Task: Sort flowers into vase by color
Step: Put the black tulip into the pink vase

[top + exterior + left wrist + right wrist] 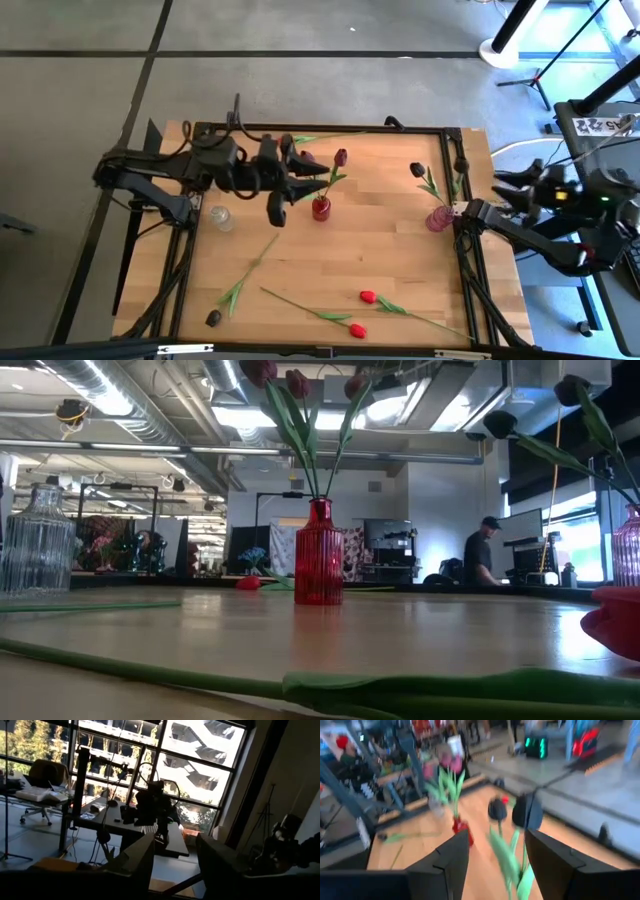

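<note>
The right end effector (492, 857) hangs released behind a dark flower (497, 810) apparently just set in the pink vase (437, 219) — next, fetching another flower (365, 297) off the counter (380, 255).

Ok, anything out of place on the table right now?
Nothing spilled or tipped. The red vase, pink vase and clear vase all stand upright. Four flowers lie loose on the table: three red tulips and one dark-headed one, not yet sorted.
</note>
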{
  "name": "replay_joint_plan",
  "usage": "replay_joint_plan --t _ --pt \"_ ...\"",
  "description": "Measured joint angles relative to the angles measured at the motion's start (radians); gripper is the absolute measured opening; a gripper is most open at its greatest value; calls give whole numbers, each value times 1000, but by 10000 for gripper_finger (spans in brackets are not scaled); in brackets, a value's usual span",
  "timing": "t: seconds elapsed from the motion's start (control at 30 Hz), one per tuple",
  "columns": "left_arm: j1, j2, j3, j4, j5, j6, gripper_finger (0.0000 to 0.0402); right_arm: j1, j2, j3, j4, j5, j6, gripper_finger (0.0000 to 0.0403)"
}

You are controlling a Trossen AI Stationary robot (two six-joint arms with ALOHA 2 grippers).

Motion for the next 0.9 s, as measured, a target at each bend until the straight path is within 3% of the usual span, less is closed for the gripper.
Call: replay_joint_plan --t 0.1,0.2,0.33,0.47,0.63,0.77,0.9 --pt "-11 13 0 4 -1 -66 144 0 14 43 63 61 -7 195" --pt "-15 13 0 -26 12 -24 144 0 26 57 100 152 -18 195" --pt "-16 4 0 -77 -33 -11 144 0 63 54 138 251 83 195" --pt "-23 -53 0 -203 -26 -22 134 0 127 44 194 266 156 195" --pt "-68 -140 0 -444 -45 -32 107 0 212 43 226 419 213 195" --pt "-123 -182 1 -687 -69 -231 72 0 238 44 310 442 216 195" --pt "-193 -167 1 -954 -1 -485 38 0 241 44 377 448 214 195"
